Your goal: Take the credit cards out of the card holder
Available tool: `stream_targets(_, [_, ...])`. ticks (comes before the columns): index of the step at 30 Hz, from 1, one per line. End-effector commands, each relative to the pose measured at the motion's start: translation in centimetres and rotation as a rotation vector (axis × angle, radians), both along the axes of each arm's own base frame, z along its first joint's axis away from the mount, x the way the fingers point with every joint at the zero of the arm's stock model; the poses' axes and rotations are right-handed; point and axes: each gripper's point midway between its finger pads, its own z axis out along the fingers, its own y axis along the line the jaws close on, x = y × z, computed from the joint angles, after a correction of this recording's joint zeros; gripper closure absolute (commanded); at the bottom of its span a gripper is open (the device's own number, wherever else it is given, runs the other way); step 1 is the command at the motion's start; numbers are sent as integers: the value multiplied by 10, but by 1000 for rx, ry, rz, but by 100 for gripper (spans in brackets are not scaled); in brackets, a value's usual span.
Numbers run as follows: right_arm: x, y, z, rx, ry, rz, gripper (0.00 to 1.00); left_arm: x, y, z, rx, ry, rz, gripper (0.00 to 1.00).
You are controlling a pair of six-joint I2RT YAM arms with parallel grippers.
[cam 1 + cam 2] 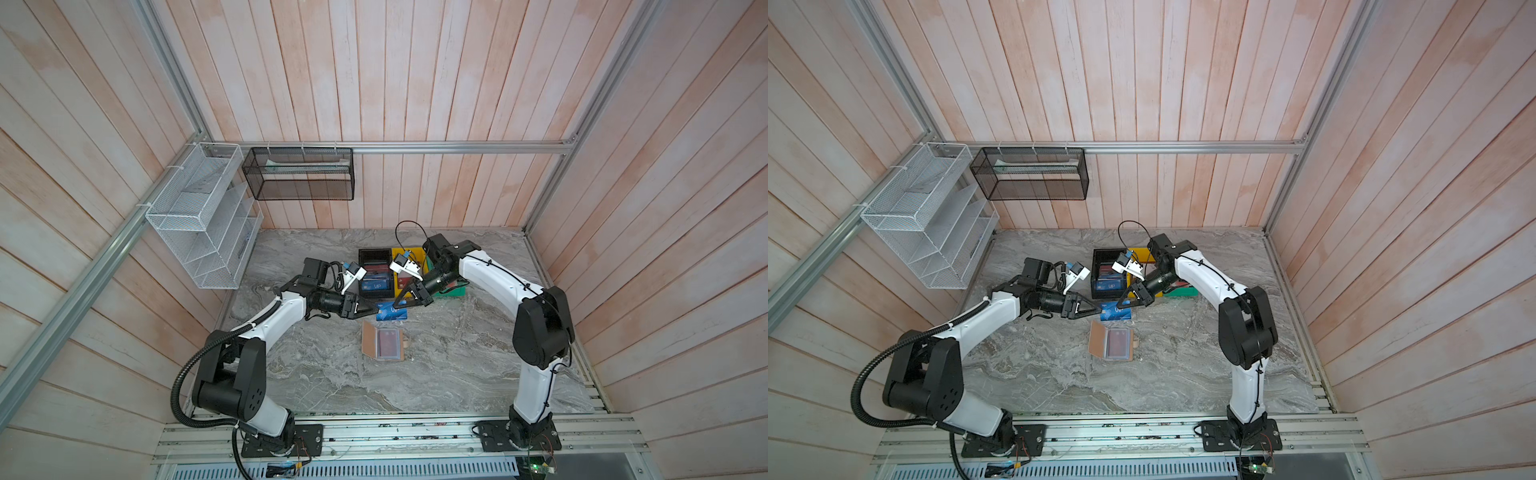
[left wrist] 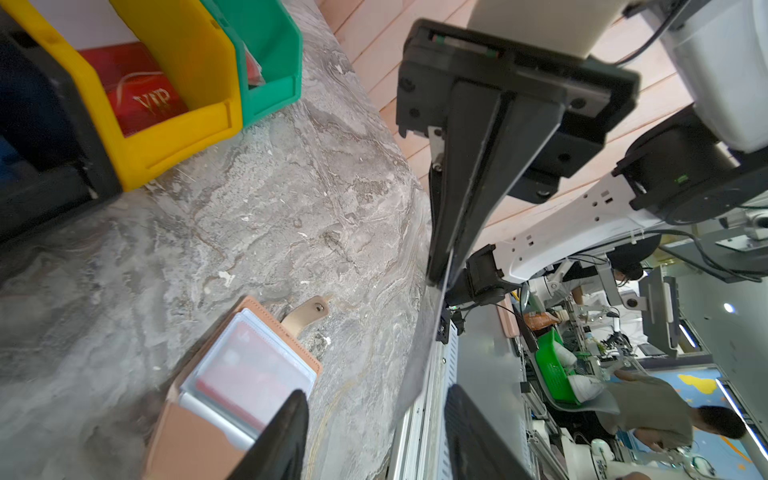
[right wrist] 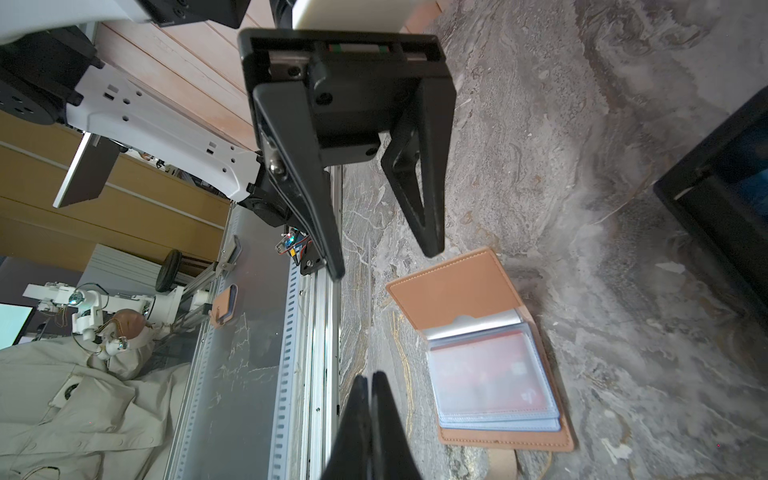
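Hard to read, left to right: the left hand [image 1: 371, 310] tips overlap the blue card [image 1: 392, 311] in both top views, so we cannot tell contact there. In the wrist views that card shows only edge-on, a thin line. The card holder [image 1: 382, 345] lies open on the surface [image 1: 457, 353], just on the near side of the card, its sleeved card a red blur. The wrists partly cover the black bin [image 1: 374, 295].

Poses: left hand level, fingers parted, the card's end between them. Right hand [image 1: 398, 304] angled down from the right — fingers pressed together on the card's opposite edge.
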Motion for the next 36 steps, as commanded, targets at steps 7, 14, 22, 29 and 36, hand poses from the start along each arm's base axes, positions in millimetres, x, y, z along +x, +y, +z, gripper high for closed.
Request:
stream_targets(7, [46, 7, 18, 36, -149, -81, 100, 23, 32, 28, -61, -54, 189, 44])
stream_targets(14, [102, 27, 4, 22, -232, -130, 100, 19, 31, 27, -126, 3, 239, 44])
stream_targets(22, [142, 39, -31, -62, -263, -145, 100, -1, 3, -6, -88, 78, 215, 45])
stream_targets(29, [161, 42, -54, -137, -303, -154, 100, -15, -5, -36, -89, 146, 213, 46])
stream_targets(36, [160, 44, -65, -127, -310, -145, 100, -19, -1, -56, -48, 174, 225, 46])
